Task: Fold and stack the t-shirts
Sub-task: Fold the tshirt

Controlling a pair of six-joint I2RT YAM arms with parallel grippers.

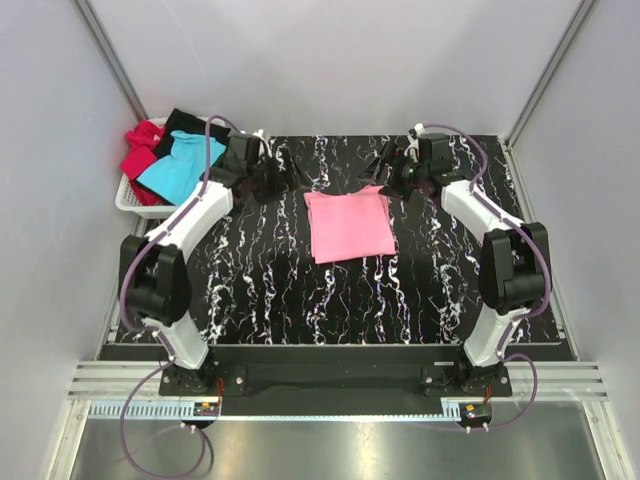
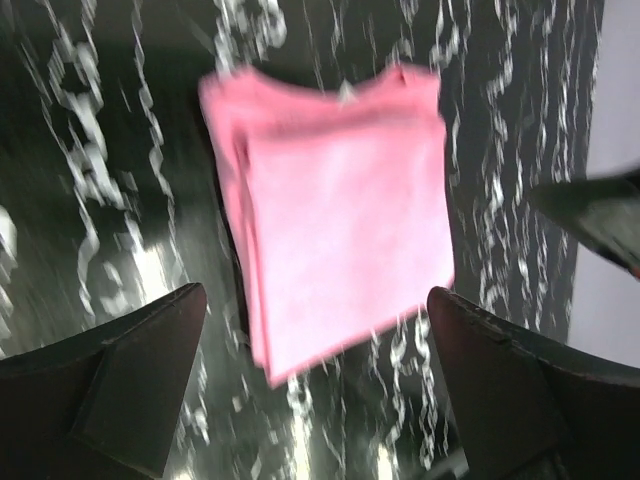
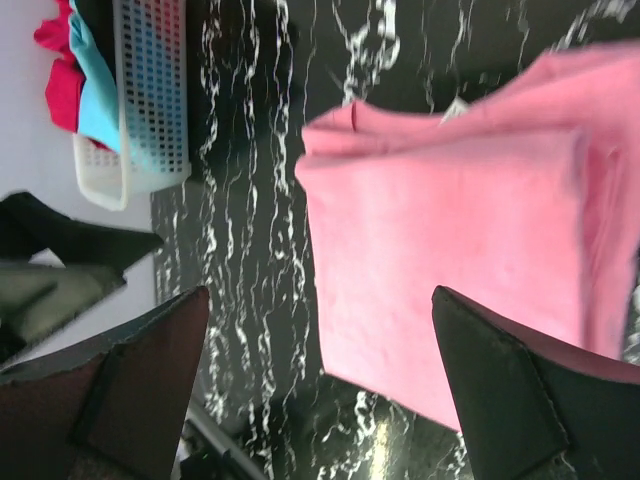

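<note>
A pink t-shirt lies folded into a rectangle on the black marbled table, its collar end toward the back. It also shows in the left wrist view and the right wrist view. My left gripper hovers just off the shirt's back left corner, open and holding nothing. Off the back right corner my right gripper is likewise open and empty. Turquoise, red and black t-shirts are heaped in the basket.
A white plastic basket stands at the table's back left corner, next to the left arm, and shows in the right wrist view. Grey walls close in the sides and back. The marbled mat stretches toward the arm bases.
</note>
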